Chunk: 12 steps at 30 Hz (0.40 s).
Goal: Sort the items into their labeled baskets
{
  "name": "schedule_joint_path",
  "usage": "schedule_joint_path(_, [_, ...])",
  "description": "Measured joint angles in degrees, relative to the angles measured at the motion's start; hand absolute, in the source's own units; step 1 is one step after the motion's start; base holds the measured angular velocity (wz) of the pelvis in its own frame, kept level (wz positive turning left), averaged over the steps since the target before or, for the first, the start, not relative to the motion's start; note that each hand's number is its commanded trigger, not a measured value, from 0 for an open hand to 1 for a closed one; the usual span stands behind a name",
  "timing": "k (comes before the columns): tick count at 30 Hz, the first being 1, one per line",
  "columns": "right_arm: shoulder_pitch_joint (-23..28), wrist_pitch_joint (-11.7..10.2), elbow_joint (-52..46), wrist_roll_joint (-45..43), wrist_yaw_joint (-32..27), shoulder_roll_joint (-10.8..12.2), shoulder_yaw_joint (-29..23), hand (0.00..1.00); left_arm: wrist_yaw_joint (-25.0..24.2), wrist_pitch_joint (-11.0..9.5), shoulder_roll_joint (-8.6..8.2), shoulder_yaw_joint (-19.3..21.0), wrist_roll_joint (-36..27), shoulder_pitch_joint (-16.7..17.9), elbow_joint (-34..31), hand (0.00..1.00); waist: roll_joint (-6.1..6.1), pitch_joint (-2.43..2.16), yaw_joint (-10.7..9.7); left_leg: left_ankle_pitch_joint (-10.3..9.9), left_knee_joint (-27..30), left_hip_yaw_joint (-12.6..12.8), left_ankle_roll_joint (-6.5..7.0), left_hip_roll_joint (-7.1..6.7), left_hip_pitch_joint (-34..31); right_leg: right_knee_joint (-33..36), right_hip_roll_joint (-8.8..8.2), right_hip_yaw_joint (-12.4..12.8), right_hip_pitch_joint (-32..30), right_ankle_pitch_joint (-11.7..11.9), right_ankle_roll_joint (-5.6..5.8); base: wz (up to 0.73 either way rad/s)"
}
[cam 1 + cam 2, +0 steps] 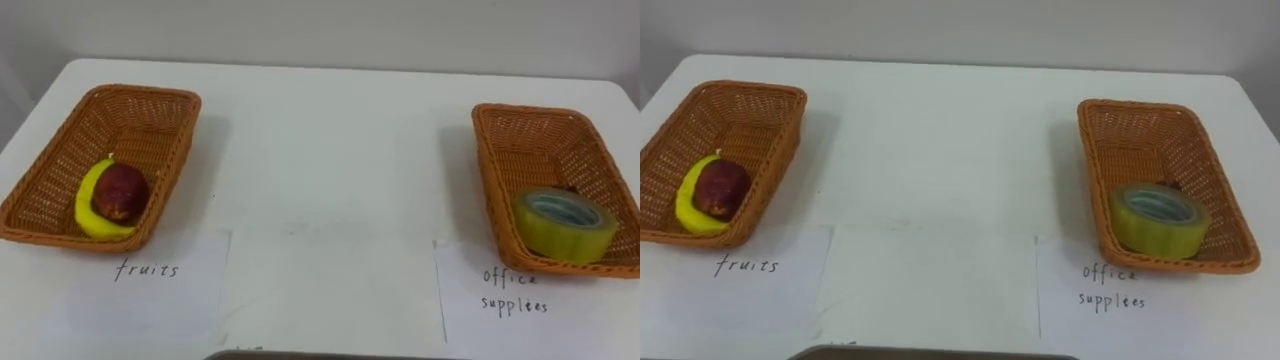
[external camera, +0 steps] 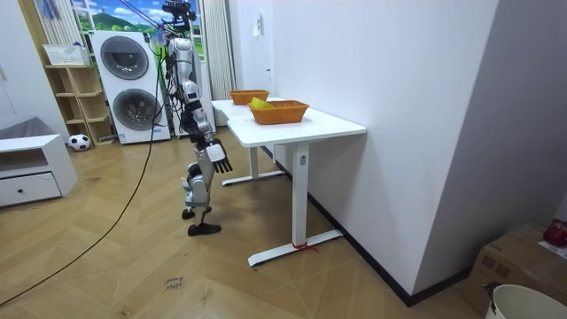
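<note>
Fruit: a banana (image 1: 90, 215) and an apple (image 1: 120, 192) are laid together in the left basket (image 1: 140, 120) on the bench (image 1: 330, 130).
Office supplies: a tape roll (image 1: 565, 222) is kept in the right basket (image 1: 530, 140).
Right hand (image 2: 218, 160): hung beside the bench, fingers relaxed, nothing gripped.

I'm in a home's laundry room. Past the white table (image 2: 292, 129), toward the room view's left, two washing machines (image 2: 133, 84) are stacked beside an open shelf (image 2: 75, 93). A football (image 2: 78, 141) and a low drawer cabinet (image 2: 31, 173) sit on the herringbone wood floor (image 2: 106, 257).
</note>
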Motion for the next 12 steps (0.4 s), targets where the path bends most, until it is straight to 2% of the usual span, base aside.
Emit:
schedule_joint_path(5, [0.2, -0.4, 0.1, -0.1, 0.0, 0.0, 0.1, 0.0, 1.7, -1.2, 0.41, -0.9, 0.3, 0.0, 0.0, 0.0, -0.33, 0.06, -0.1, 0.0, 0.0, 0.1, 0.0, 0.0, 0.0, 0.0, 0.02, 0.1, -0.1, 0.0, 0.0, 0.0])
schedule_joint_path(12, [0.2, -1.3, 0.9, -1.0, 1.2, 0.0, 0.1, 0.0, 2.2, -1.3, 0.4, -1.2, 0.4, -0.2, 0.0, 0.0, -0.34, -0.01, -0.3, 0.0, 0.0, 0.0, 0.0, 0.01, 0.0, 0.0, 0.01, 0.0, 0.2, 0.0, 0.02, 0.0])
